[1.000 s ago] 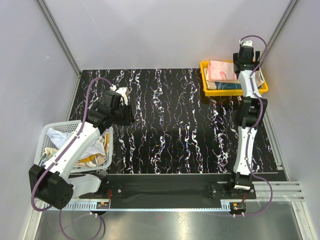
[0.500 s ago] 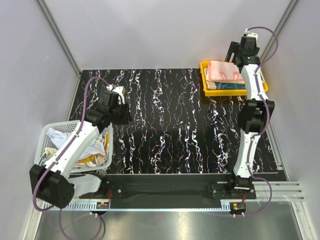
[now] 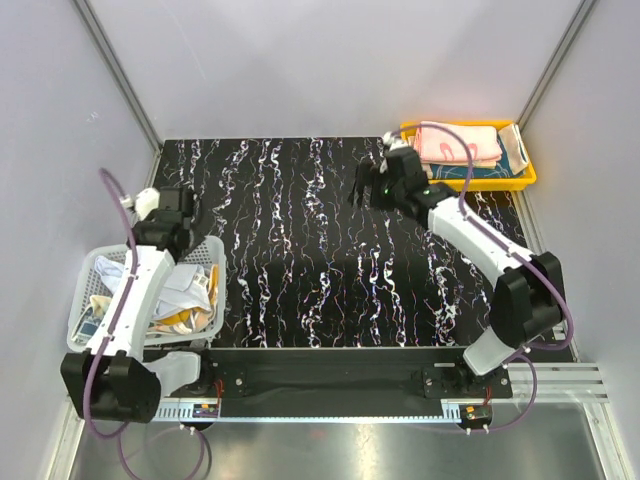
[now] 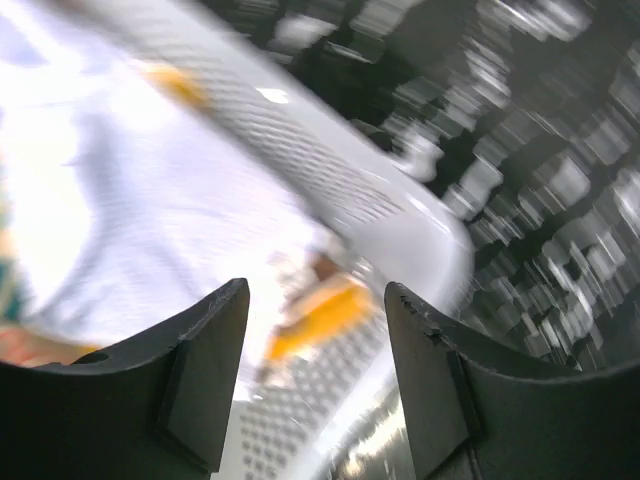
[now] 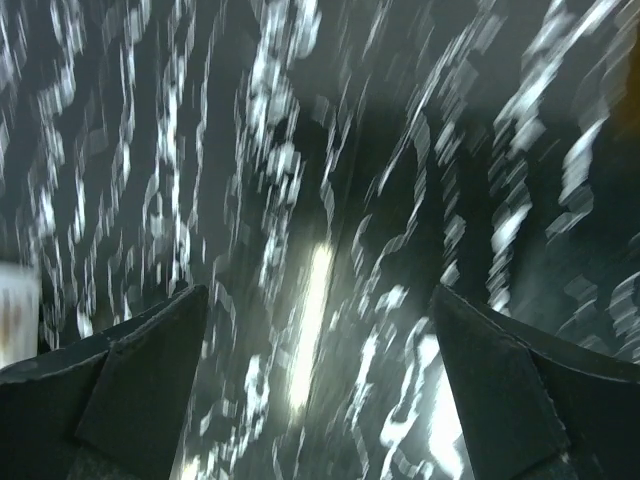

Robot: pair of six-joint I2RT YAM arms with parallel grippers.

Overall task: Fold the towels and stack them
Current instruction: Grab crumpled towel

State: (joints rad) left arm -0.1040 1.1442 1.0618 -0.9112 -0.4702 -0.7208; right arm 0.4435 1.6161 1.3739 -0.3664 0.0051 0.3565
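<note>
Black marbled surface [image 3: 300,270], walled in grey on three sides; a broad stretch of it separates basket and tray. Near left: white mesh basket [image 3: 110,250] against the surface's left edge, holding loose towels [image 3: 170,300] in a crumpled heap. My left hand [image 4: 316,340] hovers over its far rim, fingers apart, gripping nothing. Farther: my right hand [image 5: 315,370], fingers wide apart and holding nothing, above the surface near the tray's left edge. Far right corner: yellow tray [image 3: 527,178] carrying folded towels [image 3: 470,165], pink towel [image 3: 455,142] uppermost.
</note>
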